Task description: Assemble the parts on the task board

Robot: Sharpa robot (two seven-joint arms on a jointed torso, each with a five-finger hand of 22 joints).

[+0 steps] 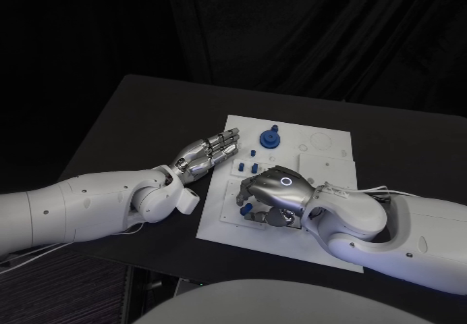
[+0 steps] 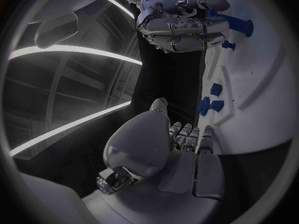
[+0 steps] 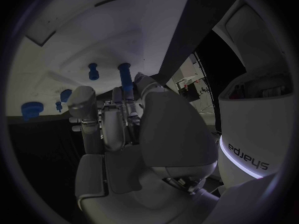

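Right hand point(image 1: 275, 191), fingers curled, whether gripping a part unclear, works over the task board point(image 1: 326, 162); left hand point(image 1: 206, 155) flat, holding nothing; several blue parts point(image 1: 270, 139) stand seated, assembly likely midway.

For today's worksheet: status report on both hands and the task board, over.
Left hand open, flat at task board edge. Right hand curled over near blue parts; grasp unclear. Blue gear seated far side. Nothing blocking.

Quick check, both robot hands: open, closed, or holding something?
Left robot hand: open, fingers straight at the task board's edge, holding nothing.
Right robot hand: fingers curled over the blue parts; whether it grips one cannot be told.
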